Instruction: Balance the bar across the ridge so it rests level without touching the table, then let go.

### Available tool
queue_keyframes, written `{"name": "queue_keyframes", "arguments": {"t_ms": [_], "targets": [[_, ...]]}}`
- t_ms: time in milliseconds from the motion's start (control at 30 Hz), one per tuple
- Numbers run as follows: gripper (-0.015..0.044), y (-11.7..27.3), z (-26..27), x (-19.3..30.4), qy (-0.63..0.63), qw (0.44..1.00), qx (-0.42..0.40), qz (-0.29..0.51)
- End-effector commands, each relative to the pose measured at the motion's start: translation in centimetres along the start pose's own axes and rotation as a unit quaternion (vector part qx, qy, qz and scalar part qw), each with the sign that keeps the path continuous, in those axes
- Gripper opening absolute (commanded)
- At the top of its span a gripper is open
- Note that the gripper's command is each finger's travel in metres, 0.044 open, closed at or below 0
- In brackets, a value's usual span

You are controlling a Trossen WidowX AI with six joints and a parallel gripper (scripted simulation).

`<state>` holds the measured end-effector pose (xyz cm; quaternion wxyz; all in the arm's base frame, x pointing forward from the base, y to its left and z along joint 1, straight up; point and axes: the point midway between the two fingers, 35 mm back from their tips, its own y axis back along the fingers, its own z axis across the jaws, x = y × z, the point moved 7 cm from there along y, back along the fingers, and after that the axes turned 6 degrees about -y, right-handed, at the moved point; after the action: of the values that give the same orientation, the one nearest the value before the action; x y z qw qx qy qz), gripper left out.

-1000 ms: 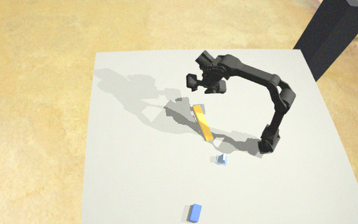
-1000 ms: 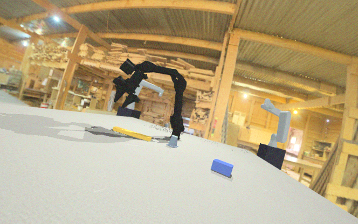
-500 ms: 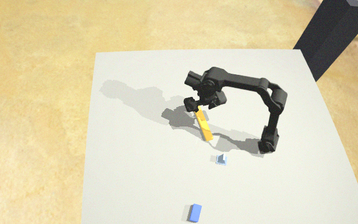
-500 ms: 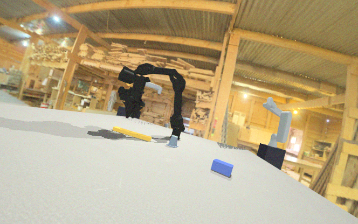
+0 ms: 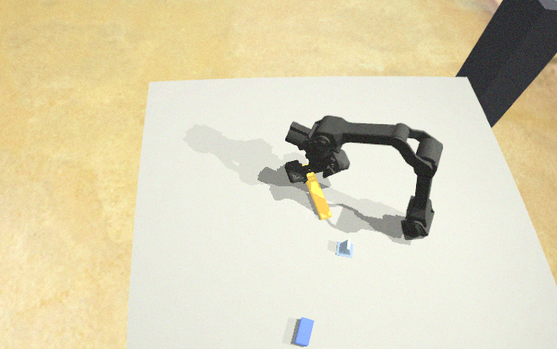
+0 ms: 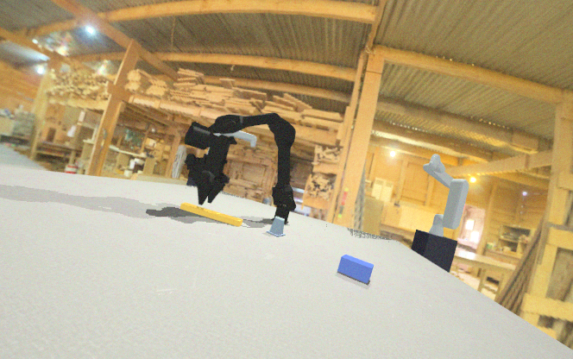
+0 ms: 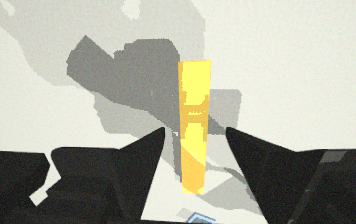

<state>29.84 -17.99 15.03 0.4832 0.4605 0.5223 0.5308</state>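
The yellow bar lies flat on the pale table. The small light-blue ridge stands on the table a short way beyond one end of the bar. It carries nothing. My gripper is open and empty, pointing down a little above the bar. In the wrist view the bar runs lengthwise between the two separated fingertips, with space on both sides. In the top view the gripper's body hides part of the bar's far end.
A blue block lies on the table, on the other side of the ridge from the bar. A grey arm stands on a black pedestal beyond the table edge. Part of another grey arm shows behind mine in the exterior view.
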Motion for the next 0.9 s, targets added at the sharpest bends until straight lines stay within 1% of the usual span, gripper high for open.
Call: {"name": "queue_keyframes", "arguments": {"t_ms": [0,533,867], "targets": [[0.0315,-0.4,0.0,0.0,0.002,1.000,0.001,-0.003],[0.0315,-2.8,-0.1,0.0,0.002,1.000,0.001,-0.003],[0.0315,-2.9,-0.1,0.0,0.002,1.000,0.001,-0.003]]}}
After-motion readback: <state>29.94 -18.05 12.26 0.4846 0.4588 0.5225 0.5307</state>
